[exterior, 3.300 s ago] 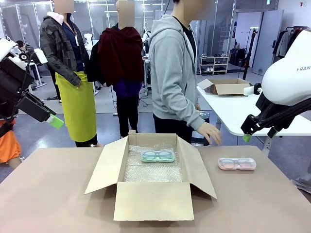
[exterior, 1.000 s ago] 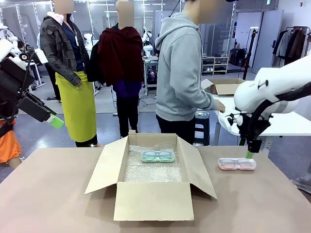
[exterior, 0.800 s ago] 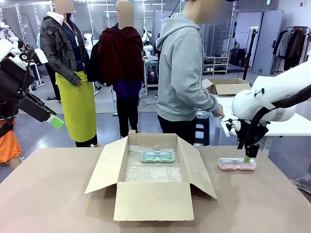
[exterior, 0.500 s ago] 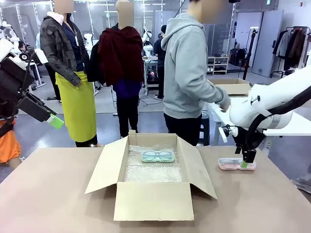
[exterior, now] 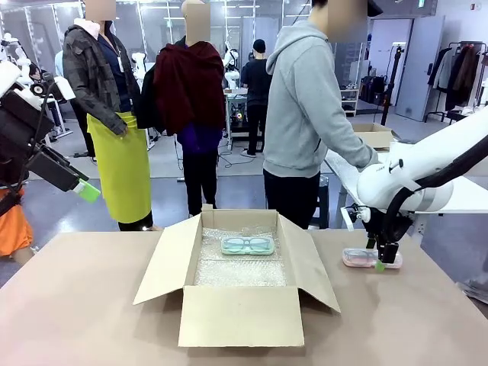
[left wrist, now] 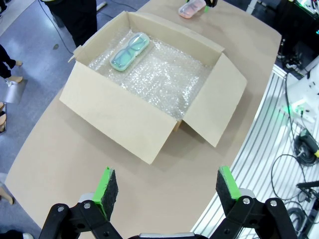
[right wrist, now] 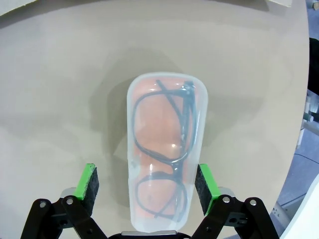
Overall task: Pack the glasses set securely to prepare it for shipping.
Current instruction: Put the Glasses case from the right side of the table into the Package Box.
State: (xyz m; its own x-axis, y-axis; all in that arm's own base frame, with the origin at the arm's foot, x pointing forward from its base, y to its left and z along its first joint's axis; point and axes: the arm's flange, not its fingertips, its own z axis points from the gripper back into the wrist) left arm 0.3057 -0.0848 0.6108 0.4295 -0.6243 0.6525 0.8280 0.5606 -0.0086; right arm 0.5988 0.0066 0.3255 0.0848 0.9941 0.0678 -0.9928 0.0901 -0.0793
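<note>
glasses set sits in two places, one half packed and one half out on the counter (exterior: 69, 305), the broad tan surface across the lower part of the front view. at its centre stands the open cardboard box (exterior: 240, 316), flaps spread, its floor lined with bubble wrap (exterior: 240, 271). the mint-green case (exterior: 248, 245) lies flat on that lining, toward the far wall of the box. the pink case (exterior: 358, 258) lies flat on the bare counter at the right of the frame, just beyond the box's right flap and not touching it. the right hand (exterior: 381, 264) is down over the pink case toward its right end, jaws wide, with a green pad (right wrist: 205, 181) on each long side and nothing gripped yet. whether either pad touches the shell i cannot tell. the left hand (left wrist: 166, 186) hangs high at the left edge of the front view, wide open and empty. the step in hand looks like the pick of the pink case. the next move likely calls for closing gently across its narrow width, since the smooth shell could slip, then lifting it over the flap onto the bubble wrap beside the mint-green one.
</note>
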